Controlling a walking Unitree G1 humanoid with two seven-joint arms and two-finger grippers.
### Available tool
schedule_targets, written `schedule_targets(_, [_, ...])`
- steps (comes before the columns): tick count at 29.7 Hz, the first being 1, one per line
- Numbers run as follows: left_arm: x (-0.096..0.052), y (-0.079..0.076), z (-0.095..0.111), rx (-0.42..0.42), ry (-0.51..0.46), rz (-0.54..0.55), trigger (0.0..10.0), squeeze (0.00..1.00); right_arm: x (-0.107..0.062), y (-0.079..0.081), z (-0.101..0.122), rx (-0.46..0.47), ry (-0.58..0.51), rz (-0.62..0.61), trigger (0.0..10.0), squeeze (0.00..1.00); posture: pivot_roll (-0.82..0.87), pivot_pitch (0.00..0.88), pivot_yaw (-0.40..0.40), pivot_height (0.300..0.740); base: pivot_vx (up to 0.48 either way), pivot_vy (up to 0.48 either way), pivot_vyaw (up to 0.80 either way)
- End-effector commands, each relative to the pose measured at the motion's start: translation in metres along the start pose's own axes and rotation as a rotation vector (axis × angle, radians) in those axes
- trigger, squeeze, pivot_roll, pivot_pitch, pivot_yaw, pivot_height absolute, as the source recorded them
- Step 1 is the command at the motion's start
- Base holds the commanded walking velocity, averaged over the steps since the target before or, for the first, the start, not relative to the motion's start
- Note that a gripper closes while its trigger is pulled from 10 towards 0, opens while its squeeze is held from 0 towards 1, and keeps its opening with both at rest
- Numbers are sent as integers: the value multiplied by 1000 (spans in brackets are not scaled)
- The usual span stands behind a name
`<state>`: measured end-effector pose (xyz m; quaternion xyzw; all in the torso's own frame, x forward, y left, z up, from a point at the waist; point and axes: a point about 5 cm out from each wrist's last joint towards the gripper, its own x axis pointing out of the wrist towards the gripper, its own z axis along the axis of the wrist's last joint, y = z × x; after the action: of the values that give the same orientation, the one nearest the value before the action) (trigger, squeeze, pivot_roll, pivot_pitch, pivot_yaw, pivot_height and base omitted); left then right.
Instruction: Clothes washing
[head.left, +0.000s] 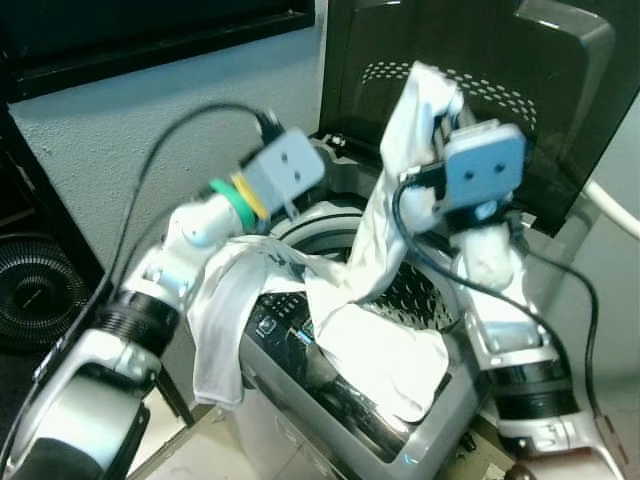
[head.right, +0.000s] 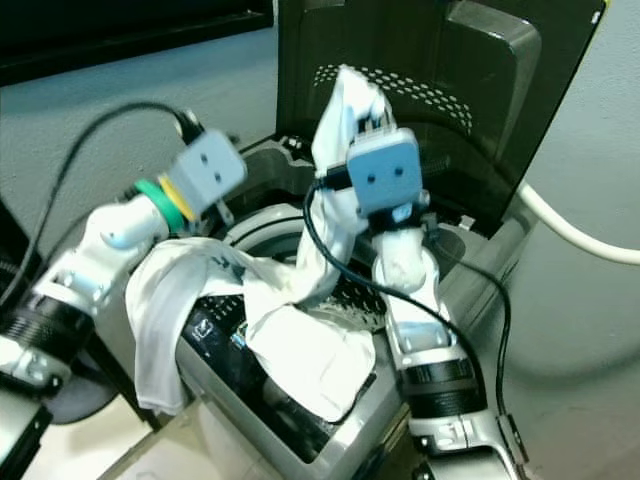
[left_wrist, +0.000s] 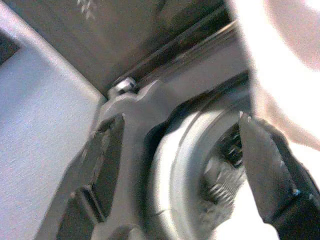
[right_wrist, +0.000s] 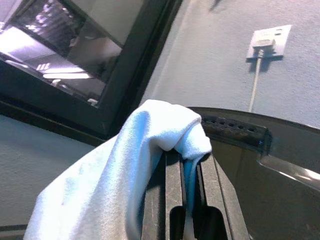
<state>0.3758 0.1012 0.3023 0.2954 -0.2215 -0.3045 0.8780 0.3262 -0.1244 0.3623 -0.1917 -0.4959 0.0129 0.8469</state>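
Note:
A white garment (head.left: 370, 330) drapes over the front rim of the top-loading washing machine (head.left: 345, 425) and hangs down its left side. One end of it is lifted high above the drum (head.left: 420, 285). My right gripper (right_wrist: 186, 165) is shut on that raised end, with cloth pinched between its fingers (right_wrist: 172, 192) and folded over their tips. In front of the raised dark lid (head.left: 550, 90) sits the right wrist camera (head.left: 483, 165). My left gripper (left_wrist: 180, 150) hovers open over the drum's left rim, its fingers (left_wrist: 265, 170) spread with nothing between them.
A grey wall (head.left: 120, 150) stands to the left of the machine, with a black fan (head.left: 30, 290) low beside it. A white hose (head.left: 610, 210) runs at the right. A wall socket (right_wrist: 270, 41) and a dark window frame (right_wrist: 130, 70) lie behind the lid.

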Motion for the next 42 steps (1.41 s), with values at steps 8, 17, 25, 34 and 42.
schedule_targets(8, [-29,-40,10,-266,-40,-277,10000,0,-2,-15,10,43,-7,184,10000,0,-50,90,72,740,0,0,0])
schedule_targets(17, [-59,-44,-15,-269,99,-385,10000,0,-16,-29,-2,175,109,153,10000,0,-58,89,85,740,0,0,0])
schedule_targets(25, [-75,-13,-50,-327,311,-205,10000,0,-26,-34,-9,244,171,117,10000,0,-56,91,86,740,0,0,0])
schedule_targets(34, [-87,66,-70,-68,379,275,10000,0,-28,-35,-12,276,197,119,10000,0,-57,98,79,740,0,0,0])
schedule_targets(42, [-64,82,-27,-50,90,315,10000,0,-29,-30,-13,285,205,118,10000,0,-60,97,81,740,0,0,0])
